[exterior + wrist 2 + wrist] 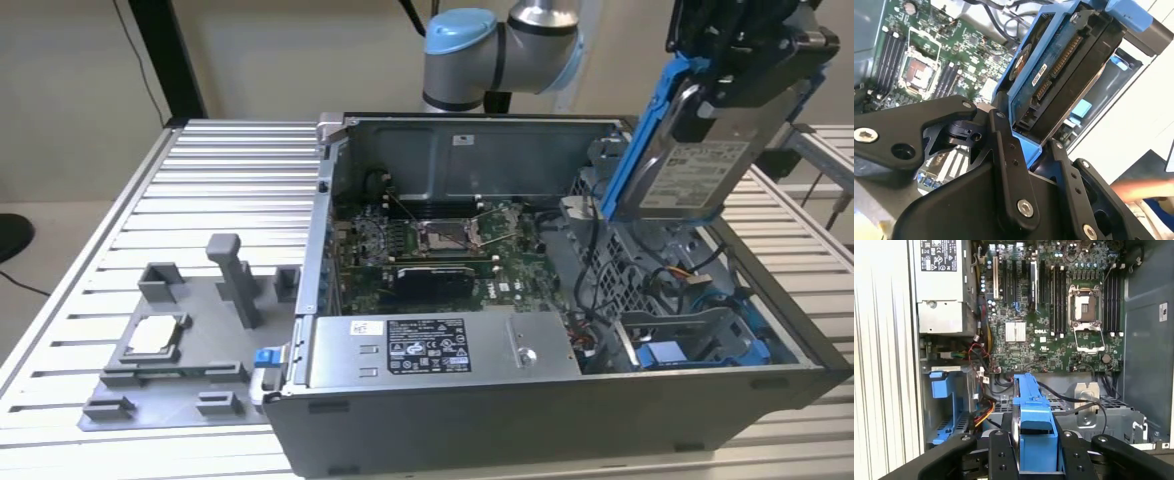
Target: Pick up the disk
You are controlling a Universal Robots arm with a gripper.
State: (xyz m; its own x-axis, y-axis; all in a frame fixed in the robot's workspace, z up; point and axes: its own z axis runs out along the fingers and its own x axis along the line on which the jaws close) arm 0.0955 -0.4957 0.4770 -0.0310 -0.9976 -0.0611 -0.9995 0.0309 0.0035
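My black end effector (731,95) grips the flat silver blue-framed disk (697,165). It hangs upright, lifted clear above the open grey computer case (561,400).

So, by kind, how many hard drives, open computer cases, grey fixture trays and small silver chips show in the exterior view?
Silver metal hard drive in blue plastic carrier frame, clamped in the black gripper: 1
Open grey computer case: 1
Grey plastic fixture tray: 1
Small square silver chip: 1
Total: 4
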